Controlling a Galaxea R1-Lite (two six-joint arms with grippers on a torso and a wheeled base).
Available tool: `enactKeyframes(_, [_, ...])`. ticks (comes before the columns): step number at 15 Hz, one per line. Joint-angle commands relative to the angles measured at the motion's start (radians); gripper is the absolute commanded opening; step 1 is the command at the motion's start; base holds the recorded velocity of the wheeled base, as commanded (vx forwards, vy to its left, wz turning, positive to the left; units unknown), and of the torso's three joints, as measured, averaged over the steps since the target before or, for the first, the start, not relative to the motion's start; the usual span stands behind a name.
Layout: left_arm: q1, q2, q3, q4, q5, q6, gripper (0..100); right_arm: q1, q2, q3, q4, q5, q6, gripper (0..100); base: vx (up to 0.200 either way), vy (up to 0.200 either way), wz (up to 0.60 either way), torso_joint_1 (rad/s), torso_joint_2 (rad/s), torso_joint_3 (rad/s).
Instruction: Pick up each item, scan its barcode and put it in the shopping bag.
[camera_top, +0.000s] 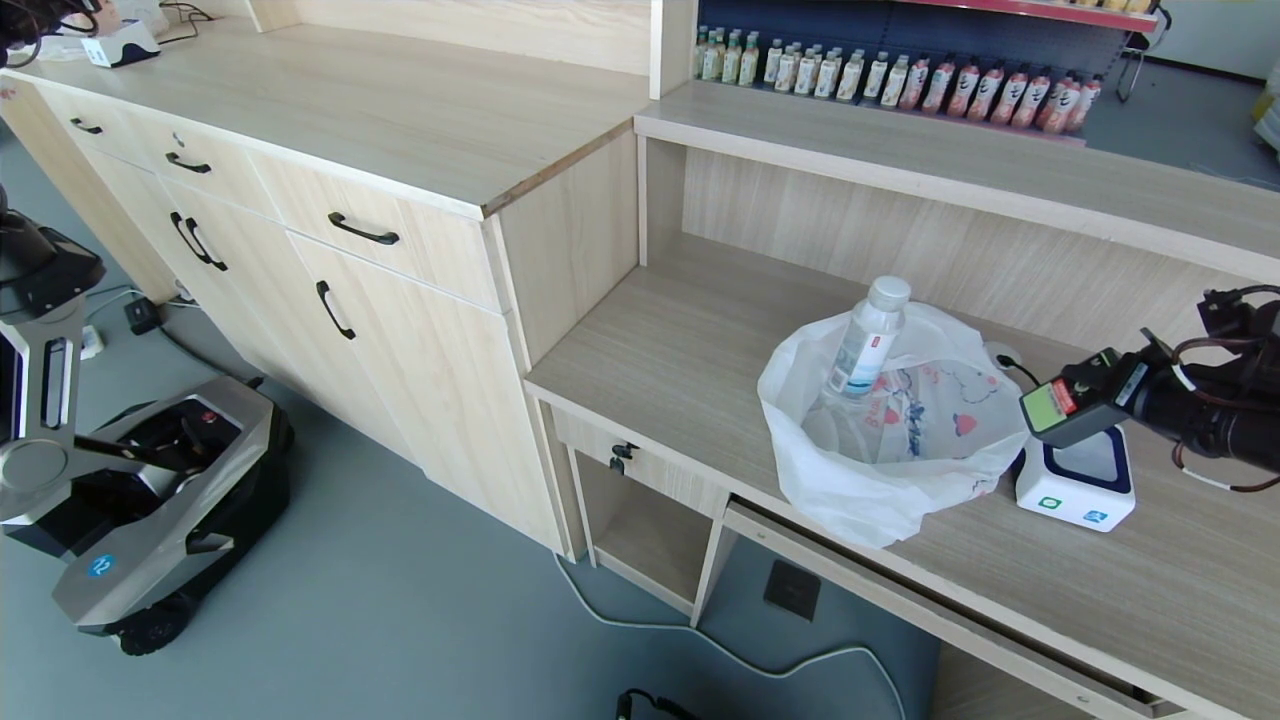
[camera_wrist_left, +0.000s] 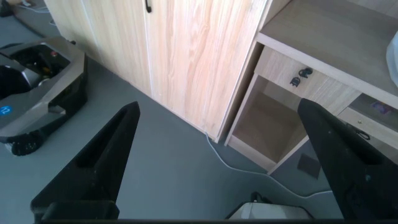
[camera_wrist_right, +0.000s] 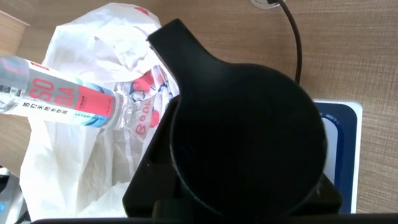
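Your left claw (camera_wrist_left: 217, 106) hangs over the grey floor (camera_wrist_left: 186, 155) beside the light-wood cabinet (camera_wrist_left: 186, 50), its two black fingers (camera_wrist_left: 99, 155) spread wide with nothing between them. The right claw (camera_top: 1165, 400) is partly closed, holding something between its fingers. In the head view a bulky black device with a green face (camera_top: 1075, 400) sits at its front end. In the right wrist view that same black device (camera_wrist_right: 242, 137) covers the middle of the frame and hides the fingers that grip it. The clear plastic bottle with a white cap and a red-and-white label (camera_top: 868, 345) stands tilted inside the white plastic shopping bag (camera_top: 880, 490) on the lower light-wood counter (camera_top: 680, 350). Its cap and neck rise above the bag's rim, while its base is lost in the folds. From the right wrist you see the bottle (camera_wrist_right: 56, 93) lying across the bag (camera_wrist_right: 68, 168), one end cut off at the frame edge. Just beside the bag sits a white-and-blue box (camera_top: 1080, 490), partly under the black device; the wrist view gives you one blue corner of the box (camera_wrist_right: 341, 143). A thin black cable (camera_wrist_right: 292, 43) runs across the counter behind it, and the head view shows a short stretch of the cable (camera_top: 1015, 368).
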Motion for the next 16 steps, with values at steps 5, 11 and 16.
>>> enactKeyframes(5, [0.0,0.0,0.0,-0.001,0.0,0.0,100,0.0,-0.021,0.005,-0.002,-0.003,-0.047,0,0.0,0.0,0.0,0.0,0.0,0.0])
enactKeyframes(11, [0.0,0.0,0.0,-0.001,0.0,0.0,100,-0.085,-0.299,0.221,0.001,-0.024,-0.662,0,0.0,0.0,0.0,0.0,0.0,0.0])
enactKeyframes(16, [0.0,0.0,0.0,-0.001,0.0,0.0,100,-0.066,-0.351,0.263,-0.075,-0.017,-0.897,0,0.0,0.0,0.0,0.0,0.0,0.0])
